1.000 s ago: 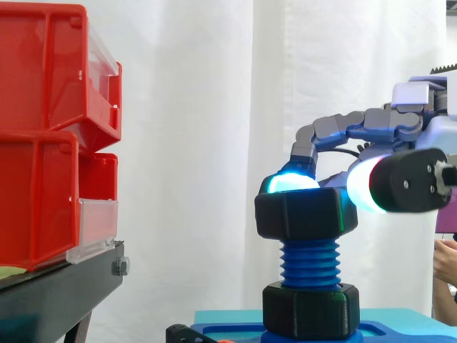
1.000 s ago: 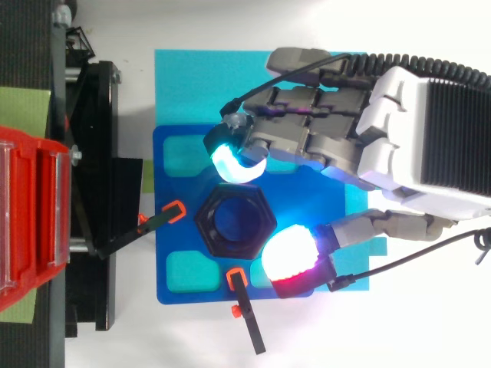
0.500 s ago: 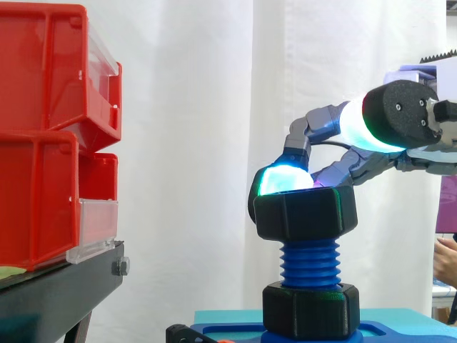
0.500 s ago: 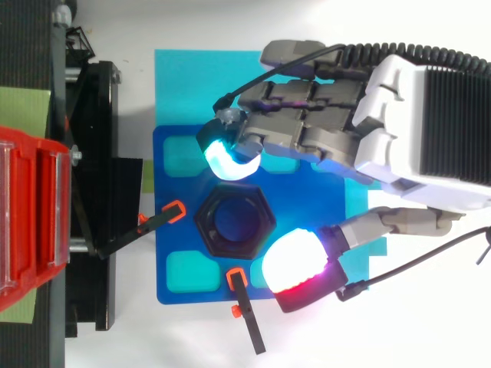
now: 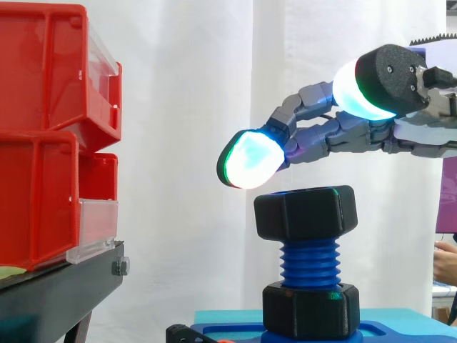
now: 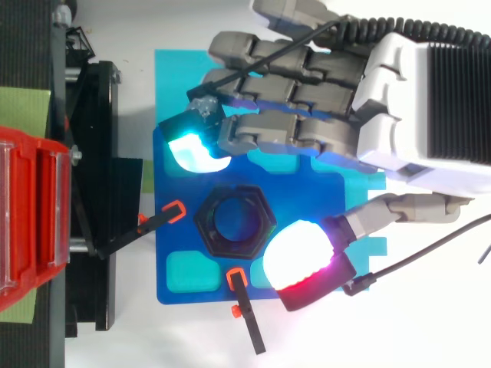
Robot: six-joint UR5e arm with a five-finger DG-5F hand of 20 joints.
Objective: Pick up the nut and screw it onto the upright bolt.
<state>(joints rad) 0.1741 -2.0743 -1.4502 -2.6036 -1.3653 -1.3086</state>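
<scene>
Side view first: nearest you is the thumb of the hand (image 5: 371,132), its glowing pad held high and to the right, clear of everything. Just behind it stands the work: the black nut (image 5: 305,212) sits on top of the blue bolt (image 5: 309,263), level as far as you can judge, with a long run of bare thread between it and the black collar (image 5: 310,309) at the foot. Beyond the nut the fingertips (image 5: 248,158) hang above and to its left with a gap of air under them, so the hand is spread wide and holds nothing. From above, the nut (image 6: 234,222) lies between the finger pads on one side and the thumb pad on the other, over the blue base (image 6: 307,192). The nut looks only just started, so the step is most likely another grip and turn. Come straight down, set the pads on opposite flats, and close evenly so you do not tip it. Turn about the bolt's own line with little downward push; a sideways shove could cross the thread or lift the nut off. Farther off are the red bins (image 5: 43,136) and the white curtain (image 5: 186,107).
</scene>
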